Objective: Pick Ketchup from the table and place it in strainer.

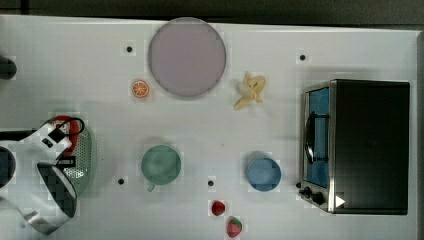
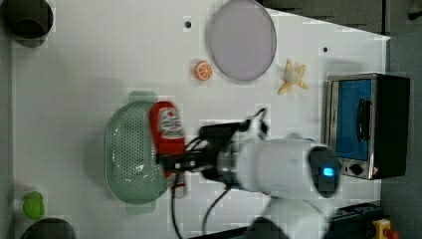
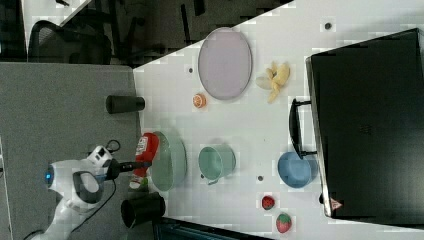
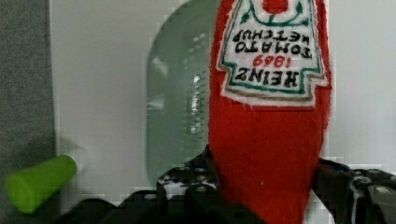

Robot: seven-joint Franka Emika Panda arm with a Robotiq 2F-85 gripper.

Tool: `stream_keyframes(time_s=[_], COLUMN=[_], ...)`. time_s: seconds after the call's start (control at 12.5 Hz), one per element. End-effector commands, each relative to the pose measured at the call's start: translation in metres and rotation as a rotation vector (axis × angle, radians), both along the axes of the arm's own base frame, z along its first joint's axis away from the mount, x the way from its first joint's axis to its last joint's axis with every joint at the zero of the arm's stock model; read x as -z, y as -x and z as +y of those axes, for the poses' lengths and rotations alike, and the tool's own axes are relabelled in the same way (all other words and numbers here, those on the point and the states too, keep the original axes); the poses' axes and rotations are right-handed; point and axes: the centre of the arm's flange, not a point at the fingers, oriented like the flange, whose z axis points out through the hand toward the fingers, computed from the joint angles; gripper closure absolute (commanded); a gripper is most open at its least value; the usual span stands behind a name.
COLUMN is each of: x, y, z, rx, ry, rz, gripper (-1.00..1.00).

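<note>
Overhead, end effector [image 2: 171, 162] clamped on the Ketchup [image 2: 166, 127], red bottle above the strainer [image 2: 130, 152] rim.

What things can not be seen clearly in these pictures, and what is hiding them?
- Strainer: in the top view the arm covers much of it.
- Ketchup: in the wrist view its upper end is cut off by the picture's edge; its lower end sits behind the gripper.
- Whether the Ketchup touches the strainer: cannot tell.

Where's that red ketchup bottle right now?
The ketchup is held in the gripper, over the strainer's right rim in the left view, left of the white arm.
</note>
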Motion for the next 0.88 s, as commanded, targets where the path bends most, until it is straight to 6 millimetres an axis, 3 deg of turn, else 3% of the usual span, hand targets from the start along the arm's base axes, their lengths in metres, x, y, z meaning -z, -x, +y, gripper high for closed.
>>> stream_keyframes(time_s=[0.08,0.24,0.32,0.4,0.64,0.88], x=[0.031,0.062,0.065,0.061,0.005,-0.072], y=[-0.028,-0.026,-0.03,-0.031,-0.038,-0.039], z=[-0.012,-0.001,0.004,0.008,0.013,-0.01], rx=[0.191,0.195,0.202,0.201,0.307,0.342], ry=[-0.059,-0.091,-0.114,-0.12,-0.119,-0.01], rz=[0.014,0.039,0.03,0.027,0.001,-0.007], gripper=[-0.34,-0.76,-1.0,-1.0,-1.0,-1.0])
